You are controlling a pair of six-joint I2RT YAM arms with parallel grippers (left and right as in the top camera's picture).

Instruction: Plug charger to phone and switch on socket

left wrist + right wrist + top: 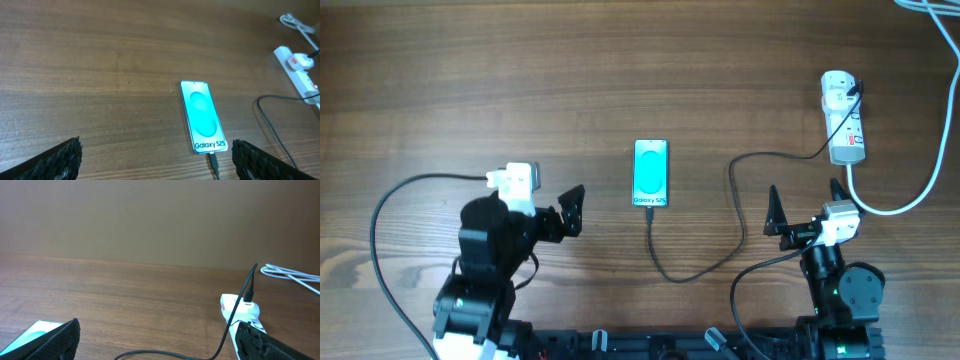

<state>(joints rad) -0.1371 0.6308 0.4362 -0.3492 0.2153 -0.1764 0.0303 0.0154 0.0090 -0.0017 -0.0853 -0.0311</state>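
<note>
Low in the overhead frame, the left gripper [156,141] and the right gripper [157,322] both hang spread wide, holding and touching nothing. That suits the scene, since the plugging looks done. At mid-frame the phone [651,173] lies flat on the tabletop [470,80] with its screen lit, and the charger [742,225] seems seated in its lower edge, the slack cable looping down and then up to the right. It ends at the socket [844,125] in the upper right, whose switch I cannot read; I judge it is left for the nearer right gripper.
</note>
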